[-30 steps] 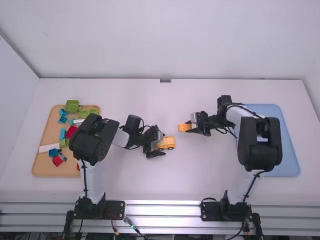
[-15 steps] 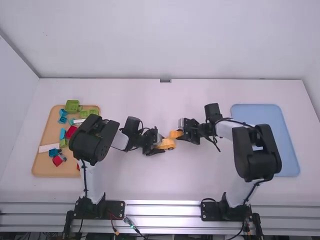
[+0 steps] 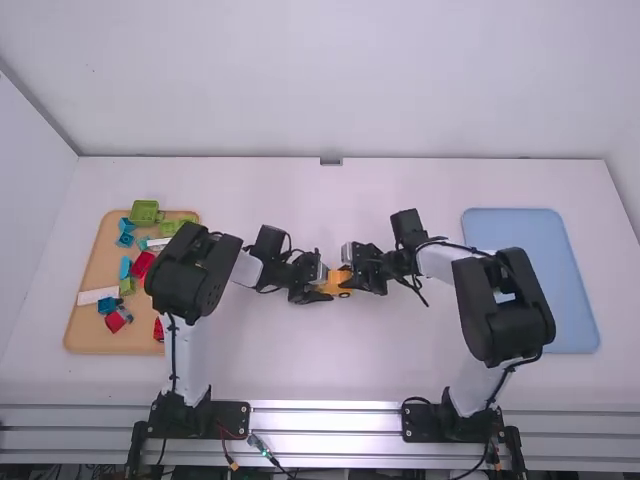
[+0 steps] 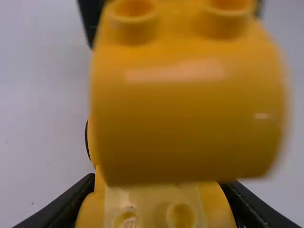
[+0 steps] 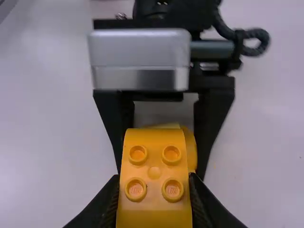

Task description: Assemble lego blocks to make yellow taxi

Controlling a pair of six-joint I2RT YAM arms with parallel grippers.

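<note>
Yellow taxi (image 3: 337, 283), toy-brick construction, unfinished: two parts, at the middle of the desk (image 3: 300, 365), between the arms.

Item one: wheeled base (image 4: 156, 202), upright, its black wheel (image 4: 87, 137) to one side. Left tool (image 4: 159, 192) clamped on it, a finger to each flank. Such a side hold leaves its upper studs (image 4: 182, 216) free to take a part, and should brace the body against a push from above.

Item two: rounded yellow block (image 5: 154, 171), over part of the base. Right tool (image 5: 154, 186) clamped on its sides; top studs (image 5: 137, 155) upward, underside presumably free to mate. Whether block and base are joined cannot be told.

Step in hand, as judged: seating the block. Likely wanted next: line up the edges, then press straight down; a tilt could leave one side unseated.

Also listed: tan tray (image 3: 110, 342), left, with loose coloured bricks (image 3: 143, 264), apparently spares; blue tray (image 3: 575, 335), right, perhaps meant for the finished piece. Both lie well apart from the work, leaving elbow room.
</note>
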